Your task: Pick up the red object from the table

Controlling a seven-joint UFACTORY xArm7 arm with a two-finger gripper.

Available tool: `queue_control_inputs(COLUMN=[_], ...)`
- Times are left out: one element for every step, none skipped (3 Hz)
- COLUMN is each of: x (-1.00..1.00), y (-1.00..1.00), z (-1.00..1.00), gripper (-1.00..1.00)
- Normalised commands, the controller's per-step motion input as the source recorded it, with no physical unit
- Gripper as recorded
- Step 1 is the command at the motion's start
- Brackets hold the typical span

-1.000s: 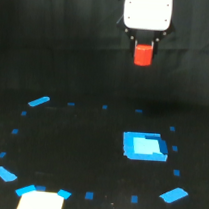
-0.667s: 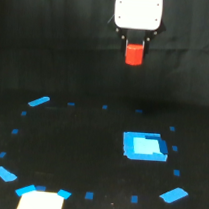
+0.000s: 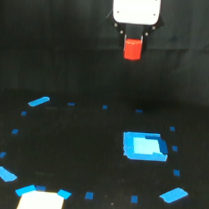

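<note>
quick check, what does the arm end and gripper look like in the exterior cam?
A boxy white housing with rounded corners ends the arm. Below it sits a small black gripper with short dark fingers, hard to separate from the black background. A thin cable and small dark dots on the housing are faintly visible.

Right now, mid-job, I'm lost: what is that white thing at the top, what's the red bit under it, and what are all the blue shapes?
This is one picture, from a camera off the arm, looking over a black table. The white box at the top is the end of the robot arm; below it is the gripper, whose dark jaws are closed on the red object, a small block held up in the air well above the table. The blue shapes are flat marks on the table: small tape dots and patches in a rough ring, plus a larger bright blue squarish piece toward the exterior view's right. A pale patch sits at the bottom edge; I cannot tell what it is.
</note>
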Motion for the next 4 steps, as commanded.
queue_control_inputs(x=[-0.08, -0.28, 0.08, -0.37], y=[-0.01, 0.13, -0.10, 0.19], z=[0.35, -0.20, 0.31, -0.36], gripper=[-0.98, -1.00, -1.00, -1.00])
